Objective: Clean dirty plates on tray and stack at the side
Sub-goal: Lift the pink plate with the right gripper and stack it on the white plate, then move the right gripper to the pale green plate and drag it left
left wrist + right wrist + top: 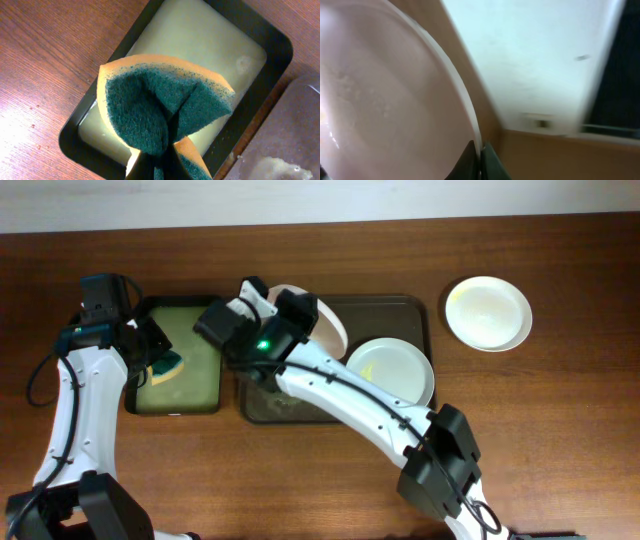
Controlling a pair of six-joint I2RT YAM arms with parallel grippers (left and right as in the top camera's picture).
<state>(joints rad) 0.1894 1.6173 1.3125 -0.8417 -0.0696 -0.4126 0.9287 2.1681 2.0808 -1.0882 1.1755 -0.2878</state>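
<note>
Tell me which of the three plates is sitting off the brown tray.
The far-right plate, flat on the table beside the tray. The second plate lies inside the tray; the third plate is held tilted over it by the right gripper.

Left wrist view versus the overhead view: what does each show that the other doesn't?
Only the left wrist view shows the sponge close up, folded, green face showing, pinched in the left fingers. Only the overhead view shows three plates: one on the table, one in the brown tray, one held tilted by the right arm. Both show the sponge over the small tray of pale liquid, with the brown tray beside it.
</note>
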